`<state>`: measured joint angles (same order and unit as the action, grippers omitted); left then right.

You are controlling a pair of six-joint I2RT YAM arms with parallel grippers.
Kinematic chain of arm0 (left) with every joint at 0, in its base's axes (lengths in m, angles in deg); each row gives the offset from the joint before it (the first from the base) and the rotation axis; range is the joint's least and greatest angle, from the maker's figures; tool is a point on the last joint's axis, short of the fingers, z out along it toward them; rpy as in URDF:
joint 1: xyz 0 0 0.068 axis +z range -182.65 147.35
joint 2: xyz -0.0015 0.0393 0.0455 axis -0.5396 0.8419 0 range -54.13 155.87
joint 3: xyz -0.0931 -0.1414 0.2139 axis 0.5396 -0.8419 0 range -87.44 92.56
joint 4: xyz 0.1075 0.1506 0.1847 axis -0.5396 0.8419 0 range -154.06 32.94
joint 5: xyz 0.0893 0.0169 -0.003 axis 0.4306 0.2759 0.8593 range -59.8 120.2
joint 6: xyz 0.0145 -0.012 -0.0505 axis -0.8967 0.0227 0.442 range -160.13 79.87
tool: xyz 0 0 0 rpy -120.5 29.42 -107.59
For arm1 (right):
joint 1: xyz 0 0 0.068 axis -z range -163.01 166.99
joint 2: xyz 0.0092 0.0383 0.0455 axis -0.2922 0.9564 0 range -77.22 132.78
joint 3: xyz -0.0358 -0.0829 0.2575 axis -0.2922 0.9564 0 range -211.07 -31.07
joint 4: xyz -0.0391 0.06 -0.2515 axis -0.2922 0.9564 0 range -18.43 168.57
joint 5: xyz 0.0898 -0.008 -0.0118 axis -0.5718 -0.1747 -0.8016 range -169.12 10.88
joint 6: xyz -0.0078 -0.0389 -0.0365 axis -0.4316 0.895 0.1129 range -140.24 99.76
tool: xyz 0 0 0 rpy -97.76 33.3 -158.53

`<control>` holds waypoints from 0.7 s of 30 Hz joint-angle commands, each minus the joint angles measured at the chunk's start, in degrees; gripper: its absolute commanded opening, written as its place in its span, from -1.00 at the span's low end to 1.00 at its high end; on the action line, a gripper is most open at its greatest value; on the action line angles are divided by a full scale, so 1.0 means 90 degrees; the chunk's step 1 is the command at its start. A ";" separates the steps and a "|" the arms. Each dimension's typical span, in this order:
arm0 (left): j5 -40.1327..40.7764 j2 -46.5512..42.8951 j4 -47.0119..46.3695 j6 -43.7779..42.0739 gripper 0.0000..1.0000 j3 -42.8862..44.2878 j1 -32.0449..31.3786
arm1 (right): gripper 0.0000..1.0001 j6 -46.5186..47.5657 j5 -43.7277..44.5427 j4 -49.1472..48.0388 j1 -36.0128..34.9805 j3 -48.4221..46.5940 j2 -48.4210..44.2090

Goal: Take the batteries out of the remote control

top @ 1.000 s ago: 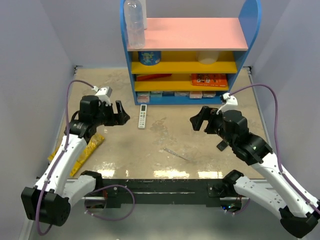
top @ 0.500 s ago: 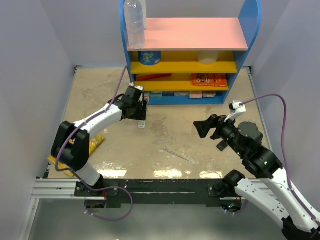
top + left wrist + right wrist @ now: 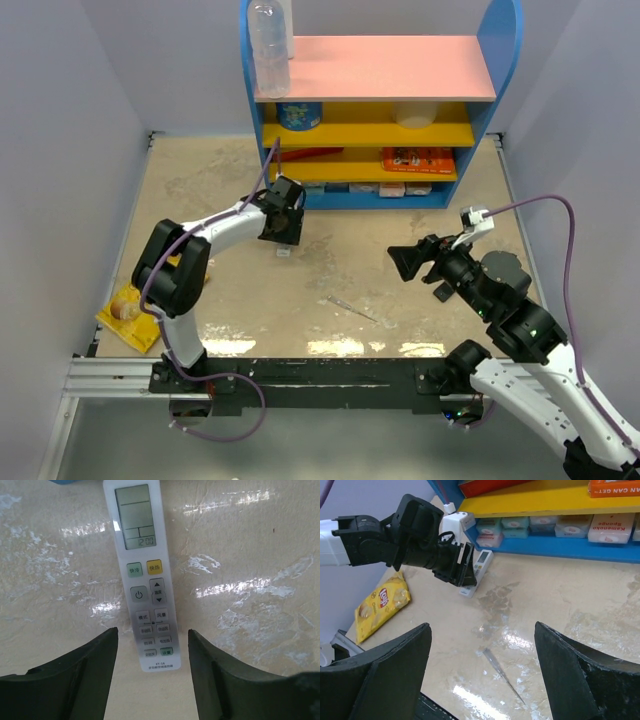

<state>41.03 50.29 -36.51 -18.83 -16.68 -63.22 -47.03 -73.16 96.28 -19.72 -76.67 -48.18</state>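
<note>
Beige glossy bench (image 3: pixel 200 185), pale walls, blue shelf unit (image 3: pixel 380 110) at the far end. We see the remote control (image 3: pixel 146 575) flat on the bench, face up, display and buttons showing. Its long axis runs straight out ahead of the left jaws: button end nearest them, display end farthest, toward the foot of the shelf unit. Left jaws are apart, one finger (image 3: pixel 75 680) on each side of the button end. A strip of bench shows on both sides, so no contact that we can see. They hang low, close to the bench. From the top camera the left jaws cover most of the remote control; only its near tip shows. Right jaws are spread wide with nothing between them, up off the bench, with the remote control far ahead and to their left. Thin grey stick (image 3: pixel 502 675) lies on the bench just ahead of and below the right jaws. Yellow chips bag (image 3: pixel 382 604) lies well apart from both.
</note>
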 commanded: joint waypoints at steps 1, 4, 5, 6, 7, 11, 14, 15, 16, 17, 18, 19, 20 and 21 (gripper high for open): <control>0.0232 0.0194 -0.0141 0.0036 0.23 0.0165 -0.0070 | 0.74 0.0212 -0.0047 -0.0275 -0.0003 -0.0128 0.0055; 0.0164 0.0282 -0.0180 0.0016 0.13 0.0116 -0.0080 | 0.75 0.0251 -0.0046 -0.0255 -0.0013 -0.0128 0.0036; 0.0154 0.0282 -0.0200 0.0016 0.03 0.0048 -0.0071 | 0.75 0.0252 -0.0037 -0.0255 -0.0003 -0.0109 0.0026; 0.0164 0.0282 -0.0219 0.0026 -0.02 -0.0010 -0.0080 | 0.75 0.0252 -0.0037 -0.0265 -0.0003 -0.0099 0.0016; 0.0135 0.0263 -0.0229 0.0036 -0.07 -0.0069 -0.0080 | 0.75 0.0271 -0.0066 -0.0275 -0.0013 -0.0089 -0.0003; -0.0138 0.0039 -0.0424 0.0065 -0.52 -0.0517 -0.0070 | 0.75 0.0184 -0.0086 -0.0498 -0.0013 0.0164 -0.0091; -0.0372 -0.0214 -0.0473 0.0162 -0.80 -0.0781 -0.0071 | 0.75 -0.0109 -0.0192 -0.0830 -0.0003 0.0417 -0.0082; -0.0518 -0.0312 -0.0522 0.0230 -0.85 -0.0860 -0.0080 | 0.75 -0.0197 -0.0261 -0.0957 -0.0003 0.0496 -0.0062; -0.0993 -0.0420 -0.0590 0.0260 -0.89 -0.0938 -0.0080 | 0.75 -0.0343 -0.0368 -0.1103 -0.0013 0.0574 -0.0053; -0.1230 -0.0672 -0.0794 0.0338 -0.97 -0.1132 -0.0080 | 0.73 -0.0412 -0.0552 -0.1463 -0.0003 0.0739 -0.0043; -0.1571 -0.0810 -0.0892 0.0396 -1.00 -0.1231 -0.0080 | 0.71 -0.0451 -0.0622 -0.1698 -0.0003 0.0838 -0.0023; -0.2135 -0.0956 -0.0990 0.0465 -1.00 -0.1328 -0.0080 | 0.70 -0.0500 -0.0642 -0.1952 -0.0013 0.0945 0.0044; -0.2421 -0.1267 -0.1233 0.0610 -1.00 -0.1542 -0.0080 | 0.71 -0.0510 -0.0642 -0.2418 -0.0013 0.1110 0.0093; -0.2675 -0.1444 -0.1361 0.0699 -1.00 -0.1660 -0.0080 | 0.71 -0.0539 -0.0768 -0.2636 -0.0003 0.1180 0.0162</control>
<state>31.02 44.78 -42.72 -16.60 -27.69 -63.81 -49.41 -76.48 86.27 -19.72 -68.89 -48.31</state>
